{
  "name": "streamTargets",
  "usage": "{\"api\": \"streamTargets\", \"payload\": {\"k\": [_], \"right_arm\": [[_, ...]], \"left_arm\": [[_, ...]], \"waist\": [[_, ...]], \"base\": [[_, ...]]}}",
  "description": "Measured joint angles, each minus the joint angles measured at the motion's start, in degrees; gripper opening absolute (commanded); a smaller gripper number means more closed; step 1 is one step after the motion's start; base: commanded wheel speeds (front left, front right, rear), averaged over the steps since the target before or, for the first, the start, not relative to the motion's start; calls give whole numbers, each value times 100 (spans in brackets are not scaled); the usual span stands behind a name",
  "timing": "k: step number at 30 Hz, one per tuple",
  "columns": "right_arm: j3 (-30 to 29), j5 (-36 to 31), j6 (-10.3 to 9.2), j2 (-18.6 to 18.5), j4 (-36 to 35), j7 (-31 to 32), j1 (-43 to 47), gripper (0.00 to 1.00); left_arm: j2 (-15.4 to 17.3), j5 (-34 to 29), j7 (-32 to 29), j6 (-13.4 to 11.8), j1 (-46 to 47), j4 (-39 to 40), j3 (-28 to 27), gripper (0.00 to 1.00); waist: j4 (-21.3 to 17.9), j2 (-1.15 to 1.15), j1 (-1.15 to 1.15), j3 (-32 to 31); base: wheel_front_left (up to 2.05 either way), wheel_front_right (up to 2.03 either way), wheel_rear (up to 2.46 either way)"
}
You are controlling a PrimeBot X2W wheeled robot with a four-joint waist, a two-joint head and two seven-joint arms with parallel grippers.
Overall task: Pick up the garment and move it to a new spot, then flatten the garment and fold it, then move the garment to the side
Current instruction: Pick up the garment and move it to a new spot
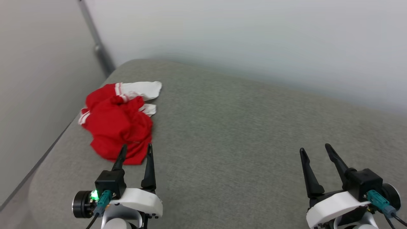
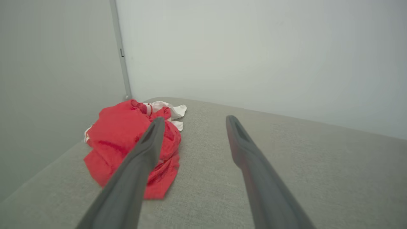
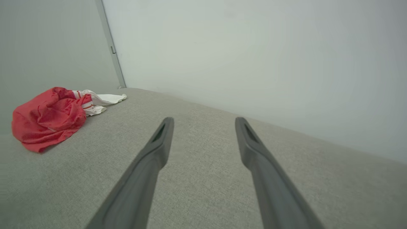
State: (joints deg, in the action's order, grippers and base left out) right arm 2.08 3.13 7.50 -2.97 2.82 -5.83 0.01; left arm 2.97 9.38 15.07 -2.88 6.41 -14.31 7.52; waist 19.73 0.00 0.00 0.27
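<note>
A grey woven cushioned surface (image 1: 241, 133) with rounded corners fills the lower part of the head view; it stands in the corner of a room with pale, bare walls (image 1: 254, 38), where a narrow grey strip (image 1: 95, 41) runs up the join between the back wall and the left wall.

The garment (image 1: 117, 127) lies crumpled in a heap near the far left corner of the surface, close to its left edge; it is mostly red, with a white sleeve (image 1: 144, 89) spread toward the back wall and red-and-white striped trim showing at the folds; no lettering can be read in the bunched cloth.

The left gripper (image 1: 136, 145) hovers well above the surface at the near edge of the heap, its fingers spread apart, pointing away from the robot and holding nothing; in the left wrist view the left finger (image 2: 136, 165) crosses in front of the red cloth (image 2: 117, 133); whether it touches the cloth cannot be told; a green light (image 1: 94, 194) glows on that wrist.

The right gripper (image 1: 314, 147) hangs over bare fabric on the right, well apart from the garment (image 3: 47, 121), its fingers also spread wide and empty, angled slightly to the left; a teal connector (image 1: 378, 200) sits on its wrist.
</note>
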Motion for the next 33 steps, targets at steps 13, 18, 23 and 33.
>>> {"api": "streamTargets", "payload": {"k": [13,18,23,33], "right_arm": [[149,-87,0,3,-113,81,-121,100],[193,-119,0,3,-144,109,-143,100],[202,-131,0,3,-223,152,-149,100],[280,-237,0,-65,-447,346,-477,100]], "left_arm": [[-1,21,0,-18,-3,156,-59,100],[-2,21,0,-42,-3,225,-69,100],[-2,-18,0,-66,47,207,-58,100],[133,270,-141,66,1634,-177,-348,100]], "waist": [[978,0,0,162],[1051,0,0,222],[1034,0,0,283],[652,0,0,809]], "base": [[0,0,0],[0,0,0],[0,0,0],[0,0,0]]}}
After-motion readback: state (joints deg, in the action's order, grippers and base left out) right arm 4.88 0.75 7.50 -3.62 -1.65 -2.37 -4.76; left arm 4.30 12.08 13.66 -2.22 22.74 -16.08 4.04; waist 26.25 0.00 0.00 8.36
